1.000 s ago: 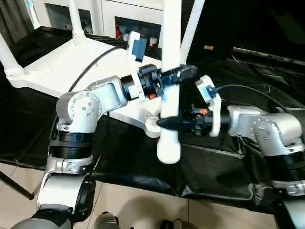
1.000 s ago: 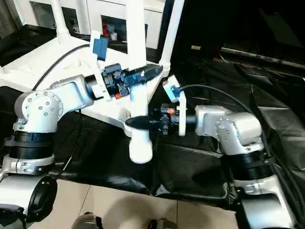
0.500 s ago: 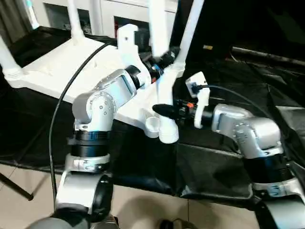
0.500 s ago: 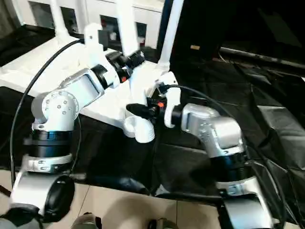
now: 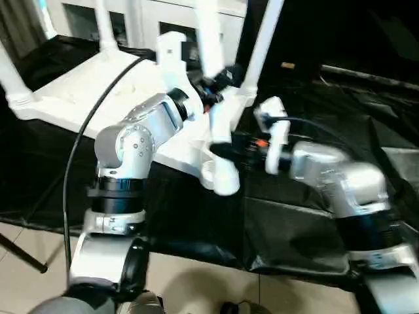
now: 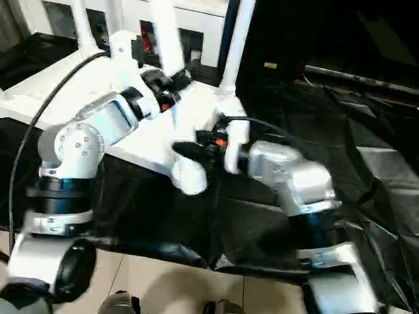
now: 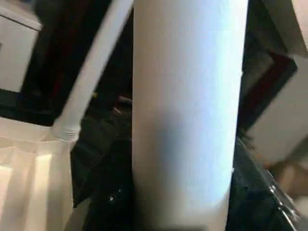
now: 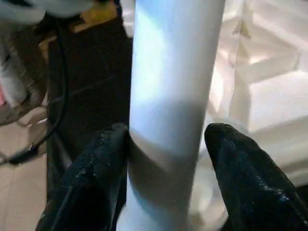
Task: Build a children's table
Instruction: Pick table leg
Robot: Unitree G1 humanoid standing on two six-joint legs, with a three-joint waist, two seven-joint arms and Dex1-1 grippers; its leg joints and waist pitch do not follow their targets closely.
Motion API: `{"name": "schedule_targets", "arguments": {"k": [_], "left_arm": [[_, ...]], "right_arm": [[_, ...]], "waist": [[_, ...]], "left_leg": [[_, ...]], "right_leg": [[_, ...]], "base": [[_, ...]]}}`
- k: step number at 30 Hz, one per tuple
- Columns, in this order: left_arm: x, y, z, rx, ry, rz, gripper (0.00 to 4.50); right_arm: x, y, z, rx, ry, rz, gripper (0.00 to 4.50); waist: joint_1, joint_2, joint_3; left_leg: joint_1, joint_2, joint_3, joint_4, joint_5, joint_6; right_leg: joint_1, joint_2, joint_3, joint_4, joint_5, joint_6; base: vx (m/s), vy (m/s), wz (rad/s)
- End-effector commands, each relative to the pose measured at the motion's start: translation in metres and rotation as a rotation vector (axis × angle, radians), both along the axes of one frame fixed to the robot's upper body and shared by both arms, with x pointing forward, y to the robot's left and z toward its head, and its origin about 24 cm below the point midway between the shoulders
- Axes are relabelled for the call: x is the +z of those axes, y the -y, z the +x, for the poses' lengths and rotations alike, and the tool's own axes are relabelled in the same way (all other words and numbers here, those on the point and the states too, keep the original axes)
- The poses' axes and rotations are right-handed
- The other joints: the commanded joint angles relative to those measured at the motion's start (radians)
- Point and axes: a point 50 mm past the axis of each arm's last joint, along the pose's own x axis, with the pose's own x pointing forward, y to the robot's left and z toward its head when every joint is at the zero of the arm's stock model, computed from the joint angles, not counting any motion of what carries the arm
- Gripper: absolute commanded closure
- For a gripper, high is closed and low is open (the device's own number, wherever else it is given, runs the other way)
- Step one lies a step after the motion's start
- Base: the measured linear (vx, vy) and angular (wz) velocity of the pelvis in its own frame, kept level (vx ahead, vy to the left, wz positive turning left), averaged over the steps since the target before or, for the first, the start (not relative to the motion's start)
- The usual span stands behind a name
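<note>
The right gripper [image 8: 166,159] is clamped on the lower part of the loose white leg [image 5: 216,111], a black finger [image 8: 86,183] on each side. The left gripper [image 5: 219,78] grips the same leg higher up. Compared with a second ago, the leg has stayed about upright, and its lower end still sits just beside the near corner socket [image 5: 208,169] of the upturned children's table [image 5: 78,91] on the black-draped tabletop [image 5: 294,222]. Three legs already stand fitted.

Smooth white plastic leg [image 8: 173,96] with a soft sheen, matt black rubbery fingers [image 8: 91,183], white plastic tabletop [image 5: 85,91], wrinkled black cloth over the bench [image 5: 288,229], brushed silver metal forearms [image 5: 137,134]
</note>
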Motion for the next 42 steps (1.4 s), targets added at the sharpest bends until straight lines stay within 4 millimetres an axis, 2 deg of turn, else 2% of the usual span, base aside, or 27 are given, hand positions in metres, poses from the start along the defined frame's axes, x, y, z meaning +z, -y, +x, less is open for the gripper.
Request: {"name": "schedule_targets", "arguments": {"k": [1,3,6,13,14,20,24,33,40,41,42], "left_arm": [[0.016,0.012,-0.004,-0.068,0.054,0.012,2.73],[0.018,0.014,-0.006,-0.097,0.059,0.005,2.73],[0.020,0.016,-0.007,-0.116,0.065,0.003,2.73],[0.019,0.021,-0.010,-0.157,0.088,0.040,2.73],[0.019,0.022,-0.010,-0.162,0.089,0.046,2.73],[0.019,0.022,-0.010,-0.174,0.091,0.051,2.73],[0.022,0.022,-0.011,-0.195,0.100,0.046,2.73],[0.021,0.026,-0.017,-0.242,0.110,0.058,2.73],[0.022,0.025,-0.016,-0.235,0.107,0.045,2.73],[0.022,0.025,-0.016,-0.236,0.107,0.045,2.73],[0.022,0.025,-0.016,-0.236,0.107,0.044,2.73]], "right_arm": [[0.002,0.005,-0.005,0.045,-0.010,-0.011,1.66],[0.000,0.007,-0.008,0.074,-0.027,-0.026,1.66],[-0.003,0.006,-0.008,0.072,-0.040,-0.043,1.66],[-0.009,0.004,-0.009,0.072,-0.079,-0.055,1.66],[-0.009,0.004,-0.009,0.072,-0.080,-0.054,1.66],[-0.008,0.004,-0.008,0.066,-0.084,-0.046,1.66],[-0.009,0.004,-0.007,0.055,-0.091,-0.047,1.66],[-0.010,0.005,-0.004,0.028,-0.091,-0.050,1.66],[-0.013,0.005,-0.005,0.027,-0.098,-0.055,1.66],[-0.013,0.005,-0.005,0.027,-0.098,-0.054,1.93],[-0.013,0.005,-0.005,0.028,-0.099,-0.054,2.00]], "waist": [[-0.002,0.007,-0.092],[-0.002,0.005,-0.092],[-0.002,0.008,-0.092],[-0.004,0.009,-0.093],[-0.003,0.012,-0.093],[-0.003,0.014,-0.094],[-0.003,0.012,-0.093],[-0.004,0.009,-0.093],[-0.004,0.010,-0.093],[-0.004,0.010,-0.093],[-0.004,0.010,-0.093]], "left_leg": [[0.021,0.006,0.005,-0.072,-0.233,-0.031],[0.019,0.005,0.006,-0.070,-0.226,-0.027],[0.019,0.005,0.005,-0.069,-0.225,-0.027],[0.021,0.007,0.004,-0.070,-0.231,-0.030],[0.022,0.007,0.003,-0.071,-0.232,-0.031],[0.023,0.007,0.003,-0.071,-0.231,-0.033],[0.022,0.007,0.004,-0.071,-0.231,-0.034],[0.023,0.007,0.005,-0.071,-0.234,-0.036],[0.022,0.008,0.004,-0.071,-0.232,-0.037],[0.022,0.007,0.004,-0.071,-0.232,-0.038],[0.023,0.007,0.004,-0.070,-0.232,-0.037]], "right_leg": [[0.066,-0.042,0.029,-0.082,-0.306,-0.109],[0.066,-0.044,0.030,-0.084,-0.323,-0.105],[0.064,-0.045,0.029,-0.085,-0.337,-0.110],[0.064,-0.043,0.028,-0.084,-0.323,-0.121],[0.063,-0.043,0.028,-0.083,-0.319,-0.123],[0.064,-0.042,0.029,-0.081,-0.299,-0.132],[0.066,-0.043,0.029,-0.080,-0.295,-0.136],[0.064,-0.043,0.029,-0.081,-0.306,-0.134],[0.064,-0.043,0.029,-0.082,-0.319,-0.123],[0.064,-0.043,0.029,-0.083,-0.317,-0.123],[0.064,-0.043,0.029,-0.082,-0.315,-0.124]], "base": [[0.000,0.000,0.00],[0.000,0.000,0.00],[0.000,0.000,0.00],[0.000,0.000,0.00],[0.000,0.000,0.00],[0.000,0.000,0.00],[0.000,0.000,0.00],[0.000,0.000,0.00],[0.000,0.000,0.00],[0.000,0.000,0.00],[0.000,0.000,0.00]]}}
